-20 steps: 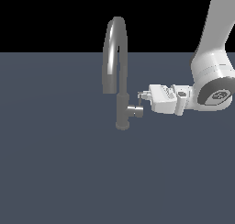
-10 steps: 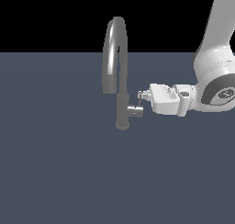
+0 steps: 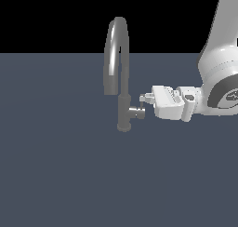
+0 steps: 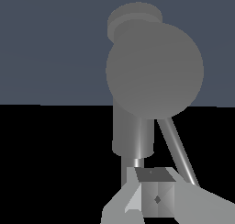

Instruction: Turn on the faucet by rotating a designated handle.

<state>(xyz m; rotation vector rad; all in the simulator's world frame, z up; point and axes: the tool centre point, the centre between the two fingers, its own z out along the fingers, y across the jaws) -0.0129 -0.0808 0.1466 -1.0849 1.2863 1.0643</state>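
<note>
1. The faucet (image 3: 122,77) stands on a flat dark grey floor (image 3: 56,175). Its thin post goes up and bends over in a high arch.
2. The handle (image 3: 136,112) is a short metal stub. It sticks out from low on the post, toward the exterior view's right.
3. A thin pin (image 3: 141,101) stands up from the end of the handle.
4. The white arm (image 3: 218,77) reaches in from the exterior view's right and lies flat, level with the handle.
5. The gripper (image 3: 144,99) is right at the pin, just above the stub.
6. I cannot tell if its fingers are spread or pressed together, or if they touch the pin.
7. In the wrist view the round end of the handle (image 4: 154,70) looks big and close. The gripper's fingers (image 4: 156,195) show at the picture's edge.
</note>
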